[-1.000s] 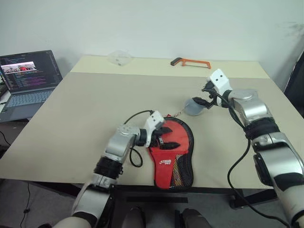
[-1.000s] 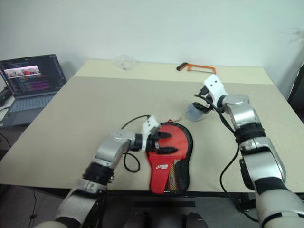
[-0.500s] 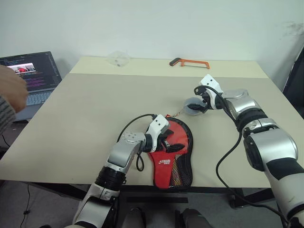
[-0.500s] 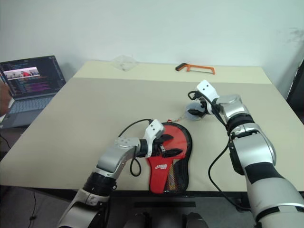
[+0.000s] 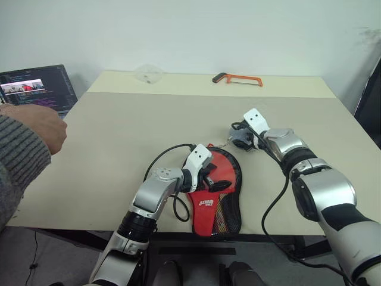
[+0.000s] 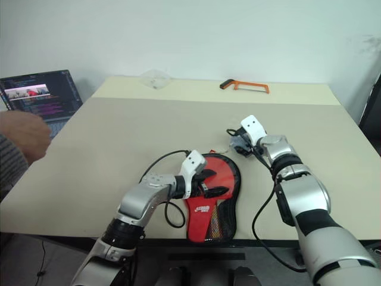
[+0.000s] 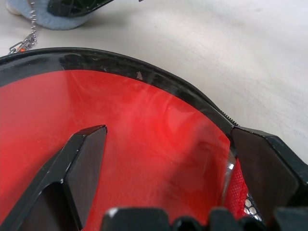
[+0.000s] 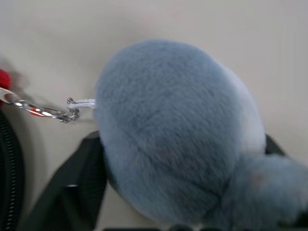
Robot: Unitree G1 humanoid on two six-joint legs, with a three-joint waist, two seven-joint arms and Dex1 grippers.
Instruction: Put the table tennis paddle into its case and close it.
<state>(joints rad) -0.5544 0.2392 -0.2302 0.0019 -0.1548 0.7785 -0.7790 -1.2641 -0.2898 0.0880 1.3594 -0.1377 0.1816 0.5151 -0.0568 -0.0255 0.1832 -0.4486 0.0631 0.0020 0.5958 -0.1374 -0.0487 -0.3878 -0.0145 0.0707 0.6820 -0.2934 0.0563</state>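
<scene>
One case (image 5: 215,193) lies flat near the front edge of the table (image 5: 131,137), its round end toward the middle and its narrow end almost at the edge. Through the clear side the red face of the table tennis paddle (image 7: 144,144) shows inside it; the handle is hard to make out under the red mesh pocket (image 5: 226,217). If the zip is fully closed, I cannot tell.

Over the round end sits the left gripper (image 5: 213,179), fingers spread wide on the clear plastic, gripping nothing. The right gripper (image 5: 243,138) is at the grey-blue fluffy ball (image 8: 178,130), which joins the case by a thin chain (image 8: 45,111). One finger sits on each side of the ball, but a firm hold is not clear.

Beside the table, at the left, a person's hand (image 5: 33,125) in a grey sleeve partly covers a laptop (image 5: 41,86). By the far edge lie an orange hacksaw (image 5: 238,78) and a clear plastic thing (image 5: 149,72). Between these and the case the tabletop is open.
</scene>
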